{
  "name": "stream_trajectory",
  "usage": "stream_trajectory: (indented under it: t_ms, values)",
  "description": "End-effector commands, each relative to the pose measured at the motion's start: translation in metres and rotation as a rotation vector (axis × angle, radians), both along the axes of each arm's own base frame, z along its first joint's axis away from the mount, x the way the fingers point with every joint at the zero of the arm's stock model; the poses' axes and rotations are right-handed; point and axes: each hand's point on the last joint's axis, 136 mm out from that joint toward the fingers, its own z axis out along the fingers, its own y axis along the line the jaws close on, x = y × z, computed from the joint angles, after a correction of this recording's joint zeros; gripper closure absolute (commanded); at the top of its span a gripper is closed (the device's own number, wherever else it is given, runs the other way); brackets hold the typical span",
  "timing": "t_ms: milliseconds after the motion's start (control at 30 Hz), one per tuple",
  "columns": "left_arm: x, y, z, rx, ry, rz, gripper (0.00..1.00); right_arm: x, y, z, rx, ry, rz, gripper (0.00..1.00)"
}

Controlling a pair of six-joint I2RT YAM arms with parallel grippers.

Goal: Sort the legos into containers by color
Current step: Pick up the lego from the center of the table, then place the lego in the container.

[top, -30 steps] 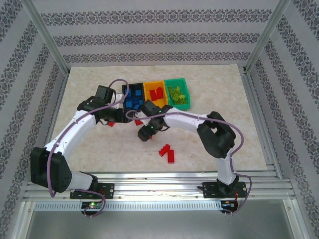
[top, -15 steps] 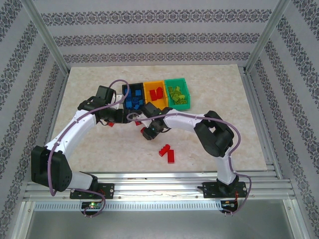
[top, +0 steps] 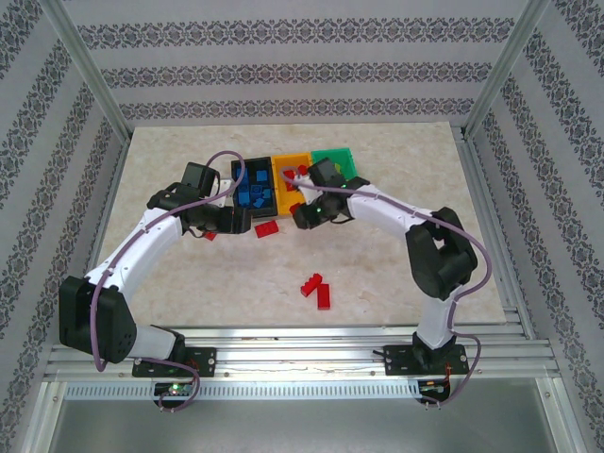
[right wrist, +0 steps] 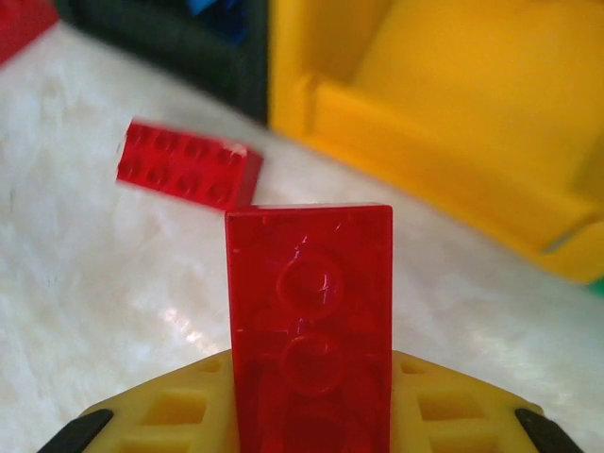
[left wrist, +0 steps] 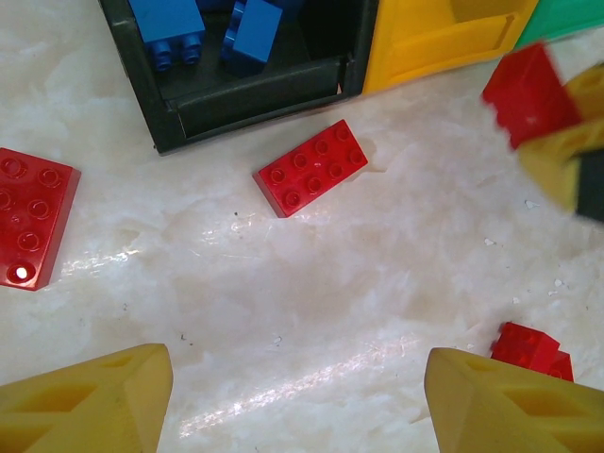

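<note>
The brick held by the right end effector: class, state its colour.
The brick is red; it shows best in the right wrist view.

A pale, marble-patterned tabletop point(top: 415, 160) sits inside a frame of aluminium posts point(top: 90, 71), with ribbed aluminium rails point(top: 302, 363) along its near edge. Wallpaper point(top: 283, 66) in white stripes and dark ornamental bands covers the back and both sides. Soft light gives a glare streak point(left wrist: 283, 387) on the stone, and below the rails lies what may be a grey floor point(top: 311, 425).
</note>
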Motion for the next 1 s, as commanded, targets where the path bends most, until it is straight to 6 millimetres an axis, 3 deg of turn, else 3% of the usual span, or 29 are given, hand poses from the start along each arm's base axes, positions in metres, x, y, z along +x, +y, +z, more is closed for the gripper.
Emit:
stream_trajectory:
  t_ms: [0, 300, 467, 533, 600, 767, 967]
  values:
    - [-0.001, 0.006, 0.004, 0.012, -0.004, 0.008, 0.29, 0.026, 0.005, 0.028, 0.078, -0.013, -0.081, 0.74]
    - [-0.001, 0.005, 0.004, 0.007, 0.002, 0.005, 0.29, 0.089, -0.002, 0.024, 0.0, -0.038, -0.167, 0.65]
    - [-0.001, 0.005, 0.004, 0.009, -0.001, 0.004, 0.29, 0.097, -0.009, 0.015, -0.056, -0.05, -0.181, 0.64]
    - [0.0, 0.005, 0.003, 0.007, 0.001, 0.005, 0.29, 0.099, -0.013, 0.007, -0.086, -0.05, -0.184, 0.57]
    - [0.0, 0.005, 0.002, 0.008, 0.006, 0.005, 0.29, 0.098, -0.016, 0.0, -0.106, -0.038, -0.183, 0.46]
    - [0.0, 0.003, 0.001, 0.003, 0.013, 0.002, 0.29, 0.083, -0.015, 0.003, -0.078, -0.035, -0.165, 0.44]
    - [0.0, 0.003, -0.001, 0.001, 0.019, 0.0, 0.29, 0.036, -0.021, 0.018, -0.064, -0.033, -0.128, 0.44]
